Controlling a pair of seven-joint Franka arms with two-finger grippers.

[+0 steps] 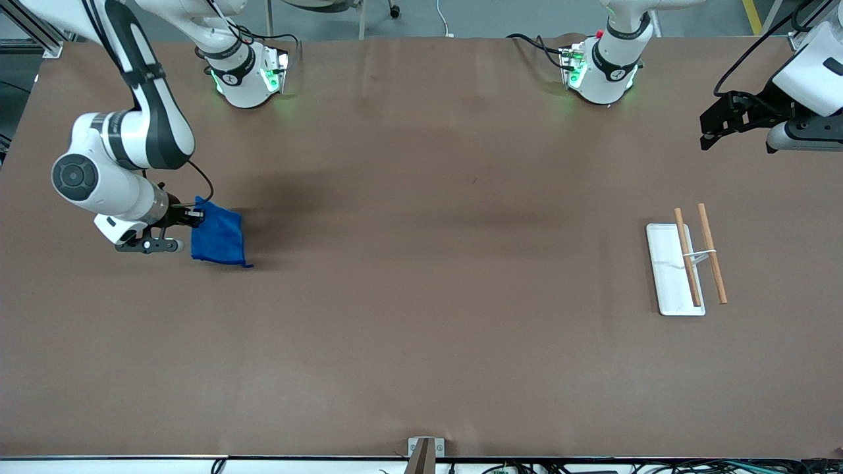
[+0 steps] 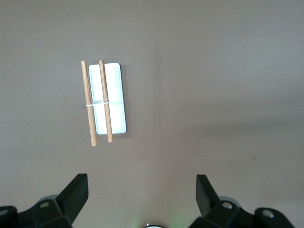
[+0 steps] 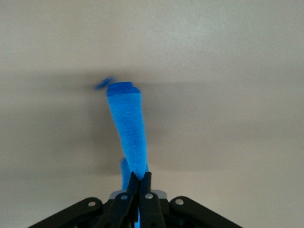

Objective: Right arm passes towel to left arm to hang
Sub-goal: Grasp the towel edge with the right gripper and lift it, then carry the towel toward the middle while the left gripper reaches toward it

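Towel (image 1: 218,237) pinched between the right gripper (image 1: 193,214) jaws, hanging clear of the worktop (image 1: 421,296) at the right arm's end. Left gripper (image 1: 714,128) jaws spread, over the worktop near the tray (image 1: 666,276) carrying two-dowel rack (image 1: 699,255).

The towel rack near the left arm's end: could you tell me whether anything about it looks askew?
Slightly: the towel rack has one wooden rod over its white base, the other past the base's edge.
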